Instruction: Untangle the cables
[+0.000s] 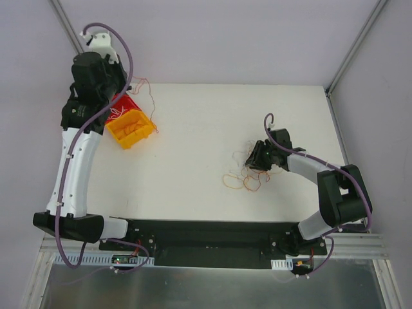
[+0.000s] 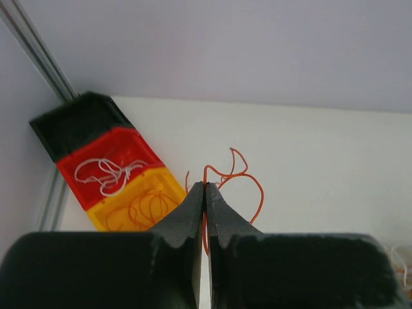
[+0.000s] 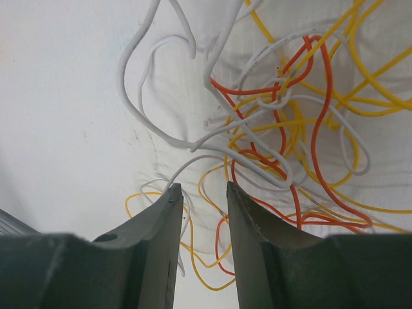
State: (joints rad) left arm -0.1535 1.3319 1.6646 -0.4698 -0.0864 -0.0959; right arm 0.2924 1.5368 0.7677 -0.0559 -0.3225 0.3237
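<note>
Near yellow bin point(image 2: 166, 188): left gripper point(image 2: 205, 188) pinching orange cable point(image 2: 260, 193) | right gripper point(image 3: 203, 188) narrowly open over cables point(image 3: 277, 129)

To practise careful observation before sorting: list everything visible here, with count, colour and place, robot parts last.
table: one, white, underneath.
black bin: one, black, far-left corner.
red bin: one, red, beside the black bin, holding white cable.
yellow bin: one, yellow, beside the red bin, holding orange-yellow loops.
tangled cables: several, white, yellow, orange, heaped on the table's right half.
orange cable: one, orange, near the bins, in the left fingers.
left fingers: two, black, shut on the orange cable.
right fingers: two, black, open over the heap.
arms: two, white and black, near edge.
</note>
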